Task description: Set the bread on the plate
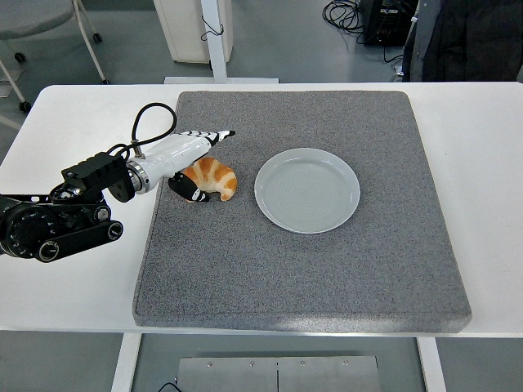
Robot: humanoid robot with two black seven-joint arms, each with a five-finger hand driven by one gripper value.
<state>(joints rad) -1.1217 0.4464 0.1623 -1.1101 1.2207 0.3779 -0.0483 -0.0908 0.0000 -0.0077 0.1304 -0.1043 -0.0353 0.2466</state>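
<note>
Left hand (189, 163) at the mat's left edge, fingers spread around the bread (212, 178) but not yet clamped: upper fingers (214, 134) stretched over the far side, thumb low against the near-left end. Contact at the thumb apparent; contact of the upper fingers not clear. Bread, a croissant, flat on the mat (302, 269) in its left-far quarter, just left of the plate (307, 190) and apart from it. Plate empty, near the mat's middle, slightly toward the far edge. Right hand absent from view.

Step in hand, by judgement: securing the grasp before the lift. Best done by lowering the upper fingers onto the far curve of the croissant and closing gently against the thumb, so as to pinch across the thick middle and not at a tapering end. Light pressure advisable, a soft, flaky crust being likely to crush or shed. Risk of the thumb nudging the bread rightward along the mat instead of trapping it; hence closure from both sides together. Afterwards, a lift clear of the plate's rim, a short carry to the right, and release low over the plate's centre.

Surface: grey, coarse-textured mat covering most of a white table (490, 163), bare margins at the left and right edges. Beyond the far edge: grey floor, a white post (216, 37), a chair's (33, 33) wheeled legs at far left, cables (347, 12) and dark equipment at far right.
</note>
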